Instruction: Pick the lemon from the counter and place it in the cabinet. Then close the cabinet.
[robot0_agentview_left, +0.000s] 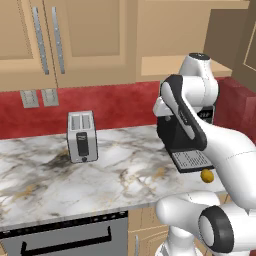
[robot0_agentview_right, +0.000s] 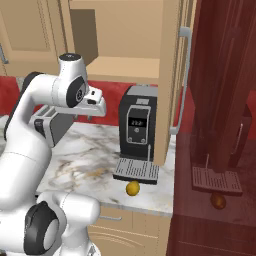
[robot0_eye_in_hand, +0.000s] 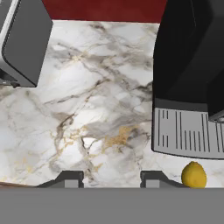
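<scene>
The lemon (robot0_agentview_left: 207, 175) (robot0_agentview_right: 132, 188) (robot0_eye_in_hand: 194, 175) lies on the white marble counter (robot0_agentview_left: 125, 170) (robot0_agentview_right: 90, 155) (robot0_eye_in_hand: 96, 109), close to its front edge and just in front of the coffee machine's drip tray. My gripper (robot0_eye_in_hand: 111, 178) hovers well above the counter, to the left of the lemon; its fingertips stand apart with nothing between them. In the right base view my hand (robot0_agentview_right: 97, 107) is at the height of the coffee machine's top. The cabinet (robot0_agentview_right: 125, 67) (robot0_agentview_left: 165, 65) above stands open, with a bare shelf. Its door (robot0_agentview_right: 170, 75) with the silver bar handle swings out to the right.
A black coffee machine (robot0_agentview_left: 180, 135) (robot0_agentview_right: 137, 130) (robot0_eye_in_hand: 188, 65) stands under the open cabinet. A silver toaster (robot0_agentview_left: 81, 136) (robot0_eye_in_hand: 22, 39) stands to the left by the red backsplash. A closed double-door cabinet (robot0_agentview_left: 50, 40) hangs at the left. A dark red wall (robot0_agentview_right: 220, 125) closes the right side.
</scene>
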